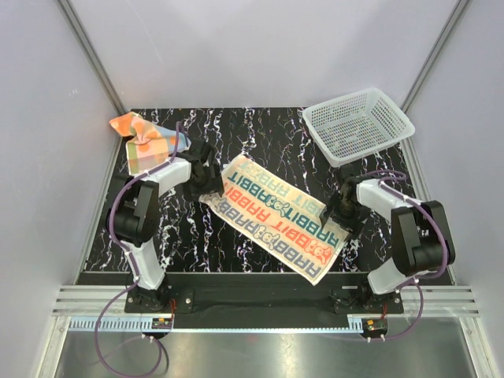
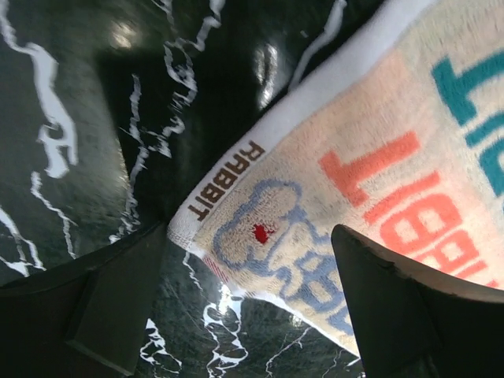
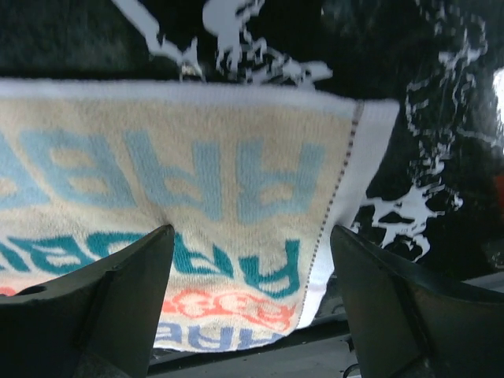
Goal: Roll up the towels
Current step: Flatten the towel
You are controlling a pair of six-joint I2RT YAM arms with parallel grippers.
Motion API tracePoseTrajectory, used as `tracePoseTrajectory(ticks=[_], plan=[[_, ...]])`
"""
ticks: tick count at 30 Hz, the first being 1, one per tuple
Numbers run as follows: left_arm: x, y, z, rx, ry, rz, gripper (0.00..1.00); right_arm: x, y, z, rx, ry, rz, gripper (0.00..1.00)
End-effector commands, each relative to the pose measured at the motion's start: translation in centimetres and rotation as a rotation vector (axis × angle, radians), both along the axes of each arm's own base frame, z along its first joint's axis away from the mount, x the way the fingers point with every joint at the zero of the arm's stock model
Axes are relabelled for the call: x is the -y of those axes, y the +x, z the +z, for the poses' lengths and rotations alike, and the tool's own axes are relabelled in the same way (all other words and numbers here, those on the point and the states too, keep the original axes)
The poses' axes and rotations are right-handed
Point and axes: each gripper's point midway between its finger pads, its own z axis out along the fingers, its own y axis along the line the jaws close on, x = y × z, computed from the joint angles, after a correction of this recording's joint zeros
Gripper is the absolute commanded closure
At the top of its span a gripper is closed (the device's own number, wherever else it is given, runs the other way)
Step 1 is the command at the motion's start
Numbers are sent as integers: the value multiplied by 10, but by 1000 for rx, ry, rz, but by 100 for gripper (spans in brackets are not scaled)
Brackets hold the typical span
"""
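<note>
Because rolling needs a flat start, the cream towel (image 1: 276, 216) lies spread on the worktop (image 1: 177, 236) between the left pincer (image 2: 250, 232) and right pincer (image 3: 250, 236), both gaping empty above its ends, the orange towel (image 1: 146, 142) bunched beyond the left.

The cream towel (image 1: 276, 216) lies flat and diagonal across the middle of the bench (image 1: 260, 130). Bare bench runs along the far edge between the orange towel (image 1: 143, 140), bunched in the far left corner, and the mesh basket (image 1: 366, 152), which stands taller in the far right corner. The left gripper (image 1: 211, 185) and right gripper (image 1: 340, 214) occupy the cream towel's two ends, fingers spread. Enclosure walls (image 1: 47, 157) close off both sides.
</note>
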Motion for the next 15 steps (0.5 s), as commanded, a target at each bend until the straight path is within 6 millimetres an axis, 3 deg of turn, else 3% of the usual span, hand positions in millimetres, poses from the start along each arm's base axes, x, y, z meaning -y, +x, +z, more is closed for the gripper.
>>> tracePoseTrajectory(ticks=[1,2,5,6,8,12,13,15], plan=[[7,-12,1,13,21,-14,12,7,33,0,60,-12,30,13],[5,-19,-4,-2,27,-17,18,10,38,-1,60,-19,39,13],[0,-33,-12,-36,38,-6,57,17,56,-5,60,-47,45,14],[-4,-43,-16,-52,46,-1,77,18,65,-7,63,-50,44,14],[-7,-51,-16,-62,48,14,98,21,74,-10,64,-57,53,15],[-13,-72,-1,-46,26,72,100,19,104,-19,82,-50,76,18],[-11,-87,-3,-75,-4,91,100,18,108,-21,81,-48,84,18],[-8,-93,12,-28,-53,110,100,18,123,-22,94,-55,106,20]])
